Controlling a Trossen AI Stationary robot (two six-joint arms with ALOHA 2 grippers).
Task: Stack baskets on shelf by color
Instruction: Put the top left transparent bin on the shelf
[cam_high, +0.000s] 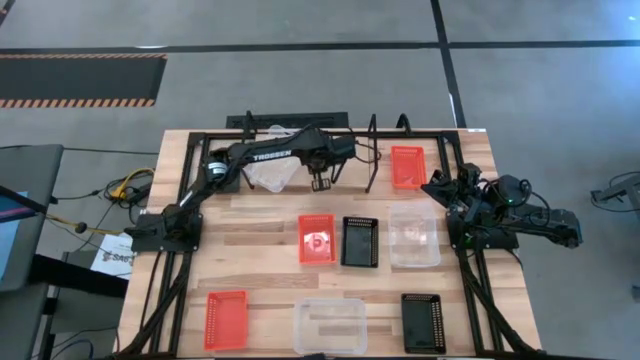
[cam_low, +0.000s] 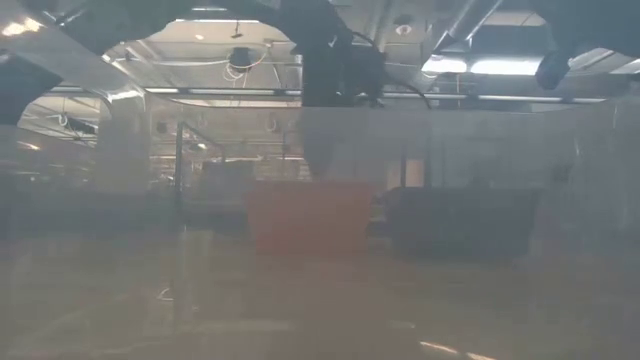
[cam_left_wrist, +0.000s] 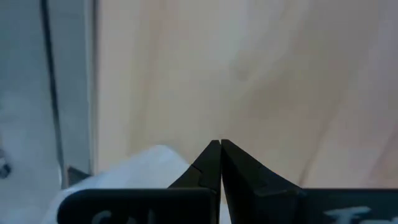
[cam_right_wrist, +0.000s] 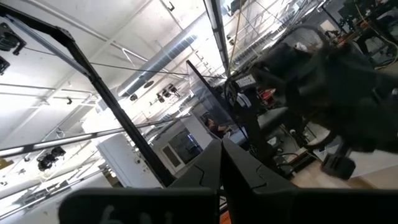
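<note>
Both arms are dark, near-black, built of boxy jointed links; the left arm (cam_high: 262, 155) carries white "TROSSEN" lettering along its long link, and a pale metallic joint shows near its shoulder; the right arm (cam_high: 505, 215) is a bulky cluster of black housings with looping black cables; each wrist view shows two matte black, wedge-shaped fingers (cam_left_wrist: 245, 171) tapering to a point above a black bar with faint white lettering.
</note>
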